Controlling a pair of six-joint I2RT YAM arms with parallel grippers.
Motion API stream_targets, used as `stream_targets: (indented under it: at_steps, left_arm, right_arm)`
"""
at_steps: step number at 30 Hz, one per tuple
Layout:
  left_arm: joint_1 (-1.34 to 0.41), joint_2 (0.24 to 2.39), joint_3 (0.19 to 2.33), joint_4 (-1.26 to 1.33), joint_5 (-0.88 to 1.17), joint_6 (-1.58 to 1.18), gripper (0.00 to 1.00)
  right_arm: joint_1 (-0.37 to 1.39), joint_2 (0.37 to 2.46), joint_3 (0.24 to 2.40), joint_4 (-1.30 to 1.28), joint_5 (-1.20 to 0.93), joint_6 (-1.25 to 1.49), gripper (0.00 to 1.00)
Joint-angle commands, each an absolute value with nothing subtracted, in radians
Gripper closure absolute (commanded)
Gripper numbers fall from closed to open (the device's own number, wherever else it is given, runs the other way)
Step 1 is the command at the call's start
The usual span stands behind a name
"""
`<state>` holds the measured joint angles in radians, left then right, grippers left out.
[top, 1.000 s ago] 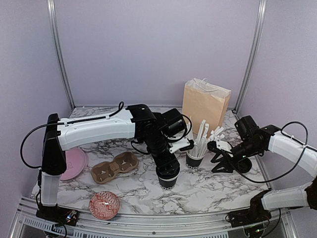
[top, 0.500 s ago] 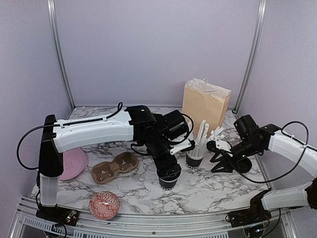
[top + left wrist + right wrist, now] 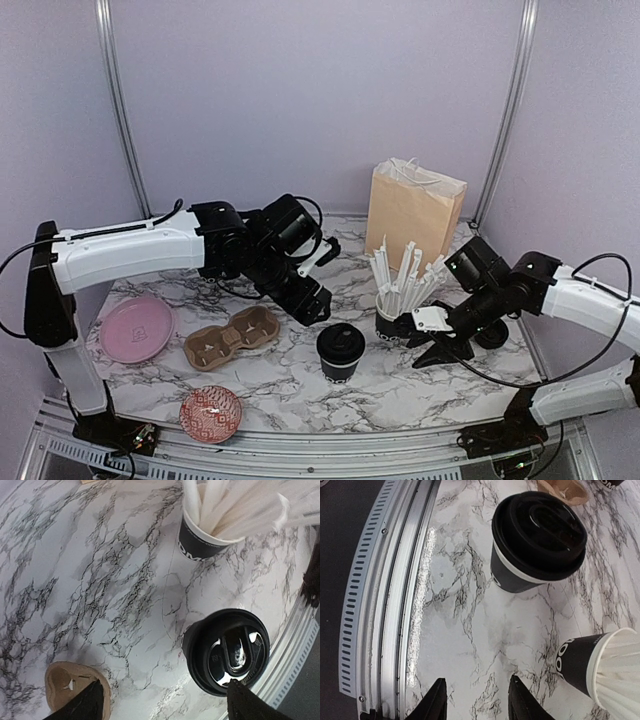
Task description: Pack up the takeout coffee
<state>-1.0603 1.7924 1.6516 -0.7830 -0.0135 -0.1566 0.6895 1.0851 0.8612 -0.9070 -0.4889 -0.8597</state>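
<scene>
A black takeout coffee cup [image 3: 341,352] with a black lid stands alone near the table's front middle. It also shows in the left wrist view [image 3: 227,652] and in the right wrist view [image 3: 535,537]. My left gripper [image 3: 311,303] is open and empty, raised up and to the left of the cup; in its wrist view [image 3: 162,707] the cup sits by the right fingertip. My right gripper [image 3: 422,343] is open and empty, raised over the table to the right of the cup. Its wrist view [image 3: 476,702] shows only bare marble between the jaws.
A black cup of white straws [image 3: 392,318] stands behind and to the right of the coffee cup, close to my right gripper. A brown two-cup carrier [image 3: 230,337] lies to the left. A pink plate [image 3: 137,327], a red bowl [image 3: 211,413] and a paper bag [image 3: 413,212] are also there.
My left gripper, which was down over the lidded cup, has let go and pulled up and back to the left. My right gripper has moved left towards the cup.
</scene>
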Motion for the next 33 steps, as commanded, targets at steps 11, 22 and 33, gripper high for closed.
stream_targets:
  at_steps: [11, 22, 33]
  left_arm:
    - [-0.944, 1.77, 1.373, -0.259, 0.423, -0.471, 0.22]
    - [-0.957, 1.818, 1.322, -0.252, 0.403, -0.491, 0.34]
    - [-0.972, 1.865, 1.257, -0.253, 0.373, -0.487, 0.38]
  right_arm:
    - [0.969, 1.267, 1.03, -0.685, -0.274, -0.836, 0.7]
    - [0.995, 1.352, 1.057, -0.659, -0.246, -0.867, 0.73]
    - [1.001, 1.372, 1.003, -0.651, -0.203, -0.898, 0.81]
